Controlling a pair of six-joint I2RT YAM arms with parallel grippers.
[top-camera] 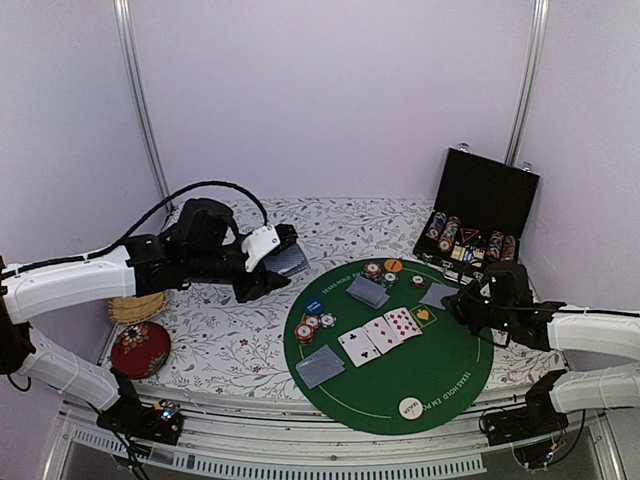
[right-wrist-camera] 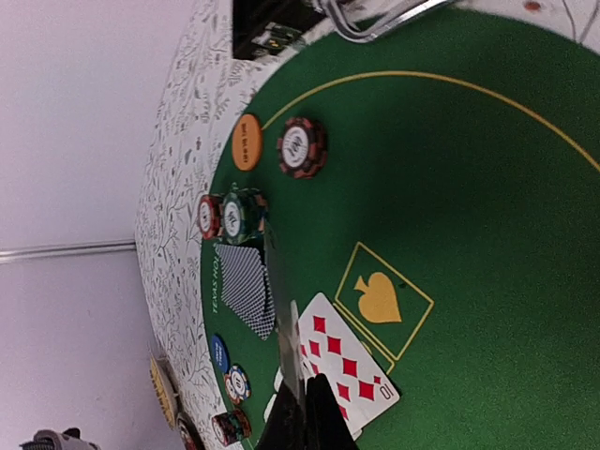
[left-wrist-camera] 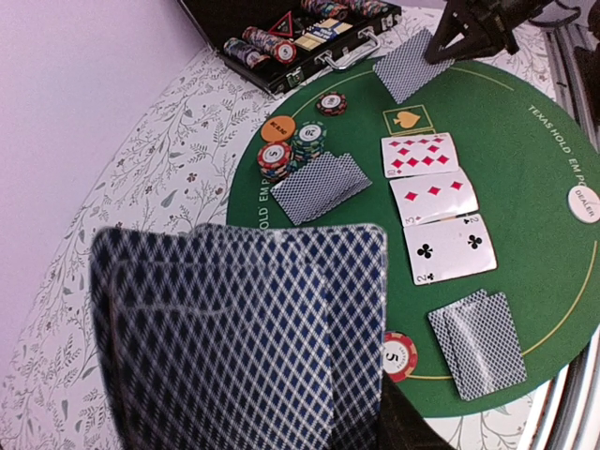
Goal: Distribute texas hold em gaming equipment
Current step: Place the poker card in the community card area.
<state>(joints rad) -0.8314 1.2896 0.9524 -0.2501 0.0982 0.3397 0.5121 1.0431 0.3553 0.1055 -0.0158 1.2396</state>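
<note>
left tool (top-camera: 276,266) grips fanned cards (left-wrist-camera: 244,337) | right tool (top-camera: 462,303) pinches single card (top-camera: 437,294) | risk: thin cards slip, fall off mat (top-camera: 440,385)

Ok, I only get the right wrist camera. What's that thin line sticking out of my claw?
Observer: It's a card, patterned back up, pinched by its edge in the right claw.
Operator: What's the other arm doing?
Observer: The left claw holds face-down cards up above the flowered cloth.
Operator: Is there a white button anywhere?
Observer: Yes, a white dealer button lies at the near edge of the mat.
</note>
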